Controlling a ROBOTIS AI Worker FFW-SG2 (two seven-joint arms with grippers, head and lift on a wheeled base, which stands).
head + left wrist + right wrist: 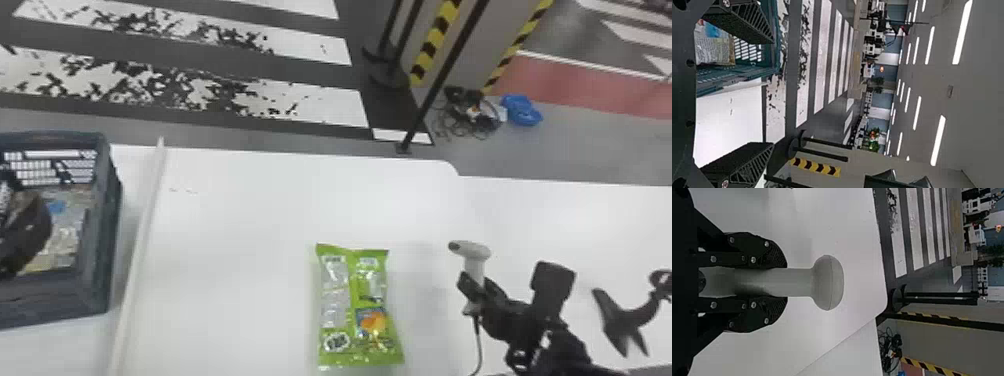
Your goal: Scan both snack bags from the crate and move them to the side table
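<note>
Head view, and we've got the green snack bag out on the white table, between the crate and the handheld scanner. One out, then, and one to go: the second bag lies inside the crate, with a dark finger just over it. Has the green one been scanned? Can't tell from here. Its trip to the side table looks like work to come, and the crate bag needs lifting, scanning and moving too. I'd call it the early half of the job.

Look how the green bag lies: flat, a printed face up, its long axis running away from the robot, one crimped end toward it, the other pointing to the far edge. The crate bag is partly hidden, so its long axis is anyone's guess.

Over to the jaws! On the left wrist view, the left gripper stands wide, nothing between its fingers. On the right, the right gripper is closed snugly around the scanner's handle, scanner head beyond the fingertips.
</note>
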